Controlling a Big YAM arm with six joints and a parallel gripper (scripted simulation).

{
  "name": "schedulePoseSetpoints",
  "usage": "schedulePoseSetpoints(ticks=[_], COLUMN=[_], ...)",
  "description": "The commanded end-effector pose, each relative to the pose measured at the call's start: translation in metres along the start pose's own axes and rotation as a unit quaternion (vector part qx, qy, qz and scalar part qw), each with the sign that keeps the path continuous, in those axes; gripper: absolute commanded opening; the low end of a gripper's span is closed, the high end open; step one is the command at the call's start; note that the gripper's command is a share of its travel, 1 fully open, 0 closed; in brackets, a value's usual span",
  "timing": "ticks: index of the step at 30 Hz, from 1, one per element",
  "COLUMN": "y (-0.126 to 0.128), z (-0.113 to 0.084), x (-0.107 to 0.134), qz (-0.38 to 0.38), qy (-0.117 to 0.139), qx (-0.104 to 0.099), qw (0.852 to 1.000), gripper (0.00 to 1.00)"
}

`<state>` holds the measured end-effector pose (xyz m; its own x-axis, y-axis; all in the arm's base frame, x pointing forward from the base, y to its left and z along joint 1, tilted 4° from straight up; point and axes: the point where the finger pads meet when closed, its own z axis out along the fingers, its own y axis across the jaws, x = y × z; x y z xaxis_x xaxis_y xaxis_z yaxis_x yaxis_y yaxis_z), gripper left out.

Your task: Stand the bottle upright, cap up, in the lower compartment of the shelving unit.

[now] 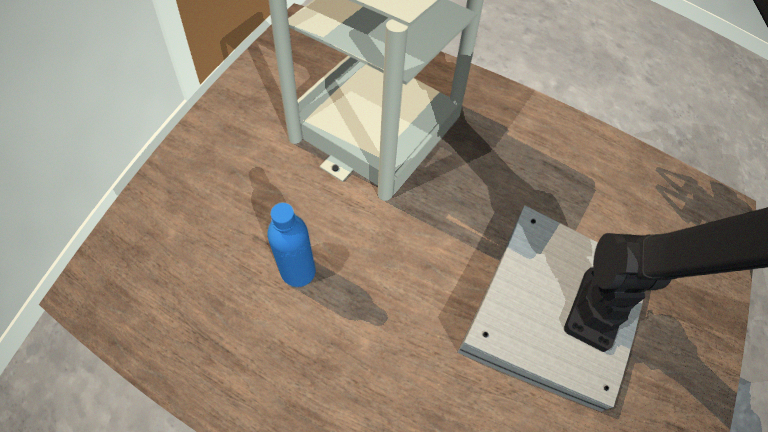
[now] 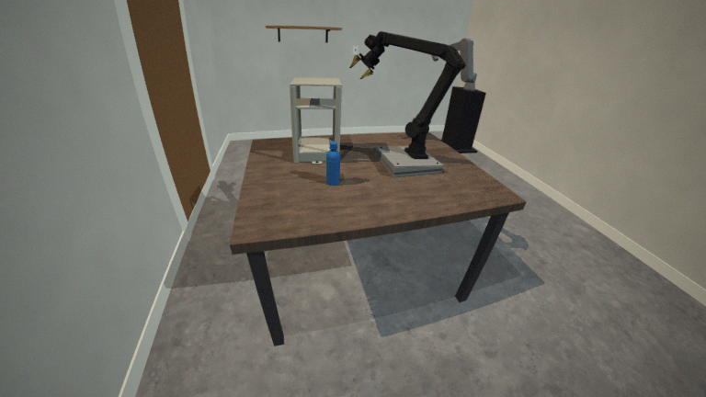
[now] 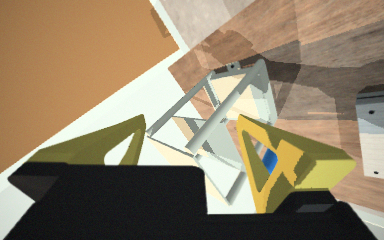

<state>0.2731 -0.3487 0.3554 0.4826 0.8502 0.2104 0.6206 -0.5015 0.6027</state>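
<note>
Hand (image 2: 362,67) open and empty in the air to the right of shelving unit (image 2: 295,111); bottle (image 1: 291,246) upright on table (image 1: 169,314), cap up.

Dark brown wooden table (image 2: 291,216) on black legs carries everything. Blue plastic bottle (image 1: 291,246) stands upright on it, cap up, in front of pale grey shelving unit (image 1: 391,116). My grey square base plate (image 1: 509,319) lies flat beside unit, well apart from bottle.
</note>
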Motion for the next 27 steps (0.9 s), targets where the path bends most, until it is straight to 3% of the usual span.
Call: schedulePoseSetpoints(ticks=[1,6,12,20,22,27], y=[0.053,0.068,0.100,0.144,0.144,0.172], z=[-0.027,-0.033,-0.047,-0.073,-0.073,-0.094], x=[0.003,0.001,-0.001,-0.002,-0.002,0.001], qz=[-0.100,-0.146,-0.243,-0.373,-0.373,-0.453], qy=[-0.023,-0.037,-0.071,-0.130,-0.130,-0.175], qx=[-0.063,-0.085,-0.128,-0.182,-0.182,-0.211], qw=[0.993,0.985,0.959,0.900,0.900,0.849], gripper=[0.91,0.91,0.91,0.91,0.91,0.91])
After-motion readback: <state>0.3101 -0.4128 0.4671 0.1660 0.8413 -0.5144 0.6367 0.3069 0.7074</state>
